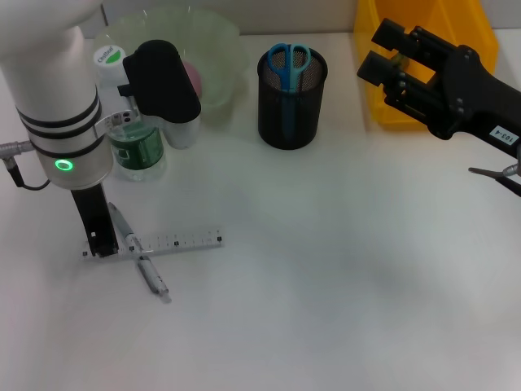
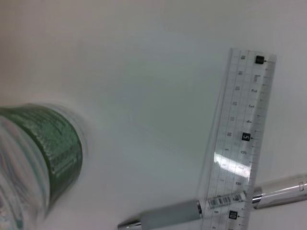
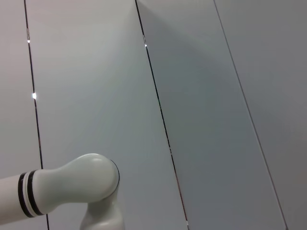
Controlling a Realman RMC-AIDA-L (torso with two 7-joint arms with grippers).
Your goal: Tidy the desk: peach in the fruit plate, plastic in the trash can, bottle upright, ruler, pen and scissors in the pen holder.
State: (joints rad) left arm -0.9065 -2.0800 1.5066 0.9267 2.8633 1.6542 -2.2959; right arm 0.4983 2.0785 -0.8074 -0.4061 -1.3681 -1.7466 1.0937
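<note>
L gripper (image 1: 99, 241) down at end of ruler (image 1: 155, 243), which crosses pen (image 1: 138, 259); jaw state can't tell. R gripper (image 1: 379, 55) raised w/ jaws apart, empty. Scissors (image 1: 289, 63) in pen holder (image 1: 291, 106).

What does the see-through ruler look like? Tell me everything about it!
The ruler is a clear plastic strip with small printed numbers, tick marks and little black squares along it. It lies flat on the white desk, near the robot's left side, in front of the green-labelled bottle. It crosses a silver pen, lying on top of it in the left wrist view. The left gripper stands at its end; whether it touches is unclear.
</note>
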